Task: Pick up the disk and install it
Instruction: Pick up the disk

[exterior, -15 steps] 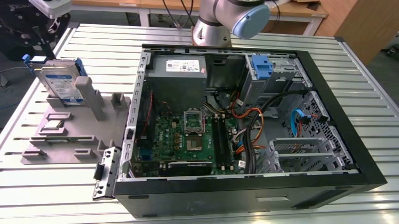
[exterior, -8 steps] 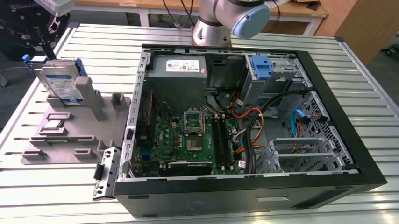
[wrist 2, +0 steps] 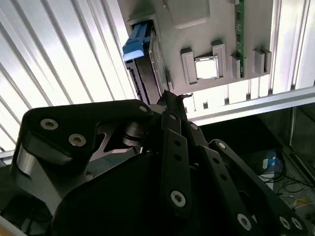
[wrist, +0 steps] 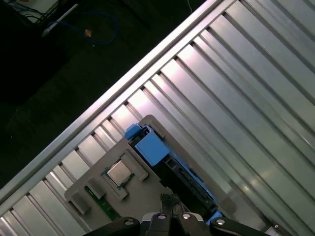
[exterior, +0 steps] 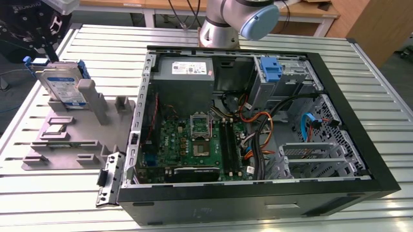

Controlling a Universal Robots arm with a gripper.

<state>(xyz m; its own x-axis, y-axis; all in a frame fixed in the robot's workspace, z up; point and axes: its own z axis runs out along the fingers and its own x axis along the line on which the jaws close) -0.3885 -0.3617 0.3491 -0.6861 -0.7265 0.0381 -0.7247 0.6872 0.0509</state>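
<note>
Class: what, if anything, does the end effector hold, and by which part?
Cannot be told: the end effector is at the upper edge of the disk, upright in the grey holder.

Exterior view looks down; both wrist views closely share the disk (wrist 2: 145,73) (wrist: 153,148).

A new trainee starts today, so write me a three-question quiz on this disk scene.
1. True or false: the disk lies inside the computer case.
2. The gripper is nearest to: A the disk, B the power supply, C the motherboard.
3. Fill in: the disk's edge rails are coloured ___.
Key: 1 false; 2 A; 3 blue.
</note>
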